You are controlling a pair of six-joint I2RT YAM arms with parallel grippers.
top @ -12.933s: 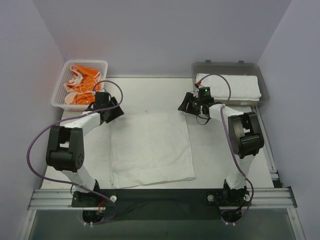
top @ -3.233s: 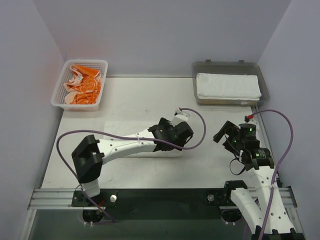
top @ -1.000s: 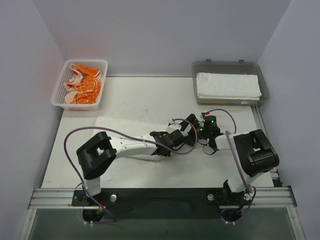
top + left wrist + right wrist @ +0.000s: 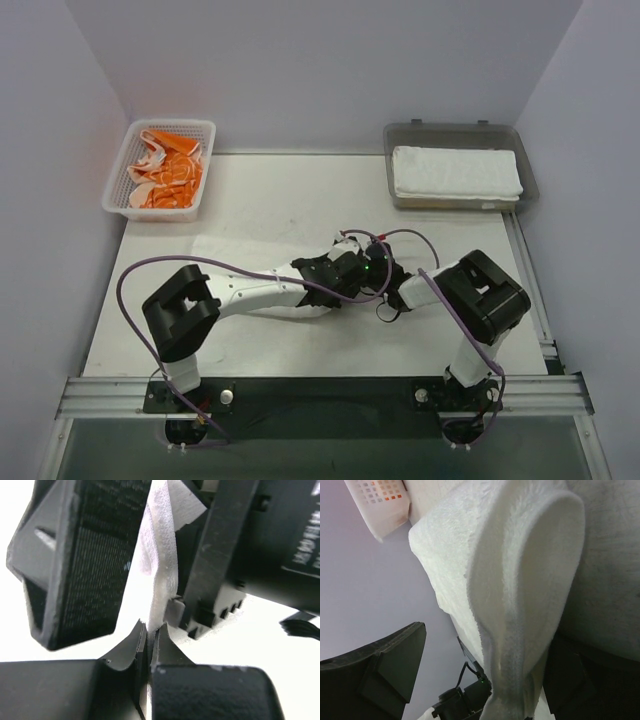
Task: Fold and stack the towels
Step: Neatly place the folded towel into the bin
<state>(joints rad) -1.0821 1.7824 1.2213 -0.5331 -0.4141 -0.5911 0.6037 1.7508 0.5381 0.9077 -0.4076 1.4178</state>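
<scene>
Table white, lilac walls; L gripper pinches white towel; R gripper wide, straddling fold.

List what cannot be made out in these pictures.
Top view: the left arm covers most of the white towel; jaws too small to read.
Left wrist: the right gripper blocks the table.
Right wrist: the towel fills the middle of the frame, cut off below.
Basket, top view: towel count unclear.

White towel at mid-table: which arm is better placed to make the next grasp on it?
Right. The right gripper is open with the white towel's fold hanging between its fingers, ready to close. The left gripper is shut on the towel's edge, so it is occupied.
</scene>
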